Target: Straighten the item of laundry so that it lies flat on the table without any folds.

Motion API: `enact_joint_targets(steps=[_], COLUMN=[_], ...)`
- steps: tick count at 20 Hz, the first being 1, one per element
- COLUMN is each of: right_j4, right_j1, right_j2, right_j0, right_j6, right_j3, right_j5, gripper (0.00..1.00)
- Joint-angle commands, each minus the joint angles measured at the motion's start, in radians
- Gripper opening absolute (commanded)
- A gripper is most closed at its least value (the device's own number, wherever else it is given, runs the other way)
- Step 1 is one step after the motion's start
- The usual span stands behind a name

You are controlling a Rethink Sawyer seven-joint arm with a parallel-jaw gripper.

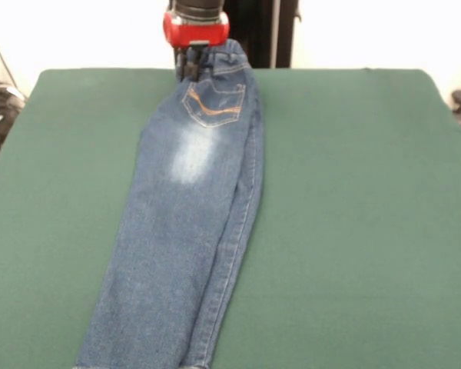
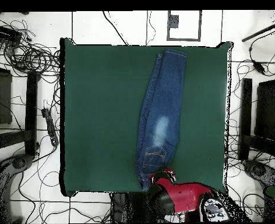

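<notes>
**A:** Front view first. The jeans [image 1: 192,223] run in one long strip from the table's [image 1: 369,231] far edge, by the robot, down to the near edge, a bit left of centre. Back pocket and a faded patch face up. Looks like they're folded along the length, one leg on top of the other, since a second layer peeks out along the right side.

**B:** And the claw?

**A:** The gripper [image 1: 190,68] sits right at the waistband, at the far edge. Its dark tips are down in the elastic, so I'd guess it's pinching the waistband, but I can't tell how wide it's open.

**B:** Why grab there?

**A:** My guess: the waistband is the end nearest the arm, and pulling on it draws the legs out straight.

**B:** Overhead?

**A:** Same story, flipped. The jeans [image 2: 159,116] go from the edge by the gripper [image 2: 159,177] across to the opposite edge, right of centre. Still one narrow band, so not flat yet.
</notes>
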Motion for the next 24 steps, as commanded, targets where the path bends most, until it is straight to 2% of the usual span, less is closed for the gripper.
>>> enact_joint_targets(steps=[1,11,16,24], right_j4=[0.059,0.097,0.161,0.275], right_j1=[-0.030,0.011,0.086,0.170], right_j2=[-0.007,-0.188,-0.322,-0.436], right_j0=[0.097,0.273,0.392,0.495], right_j6=[0.144,0.169,0.187,0.174], right_j3=[-0.078,-0.128,-0.154,-0.157], right_j5=[0.040,-0.038,-0.138,-0.225], gripper=[0.00,0.00,0.00,0.00])
